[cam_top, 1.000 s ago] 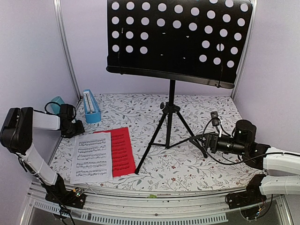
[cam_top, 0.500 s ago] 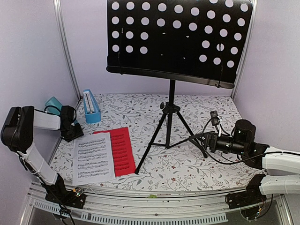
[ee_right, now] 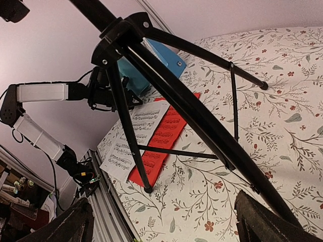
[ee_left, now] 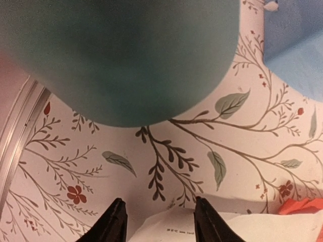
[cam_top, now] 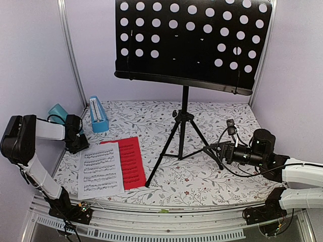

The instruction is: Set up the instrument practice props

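We're on the white sheet: left claw parted at its corner, right claw wide open, pinch next.

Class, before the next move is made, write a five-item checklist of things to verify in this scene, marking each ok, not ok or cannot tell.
1. White sheet lying flat on the table, partly overlapping the red sheet: ok.
2. Left gripper lined up at the white sheet's far edge, paper between its fingers: ok.
3. Left gripper pinching the paper: not ok, the jaws stand apart.
4. Music stand upright with its desk bare: ok.
5. Right gripper open and holding nothing: ok. Whether it touches the stand leg running between its fingers: cannot tell.
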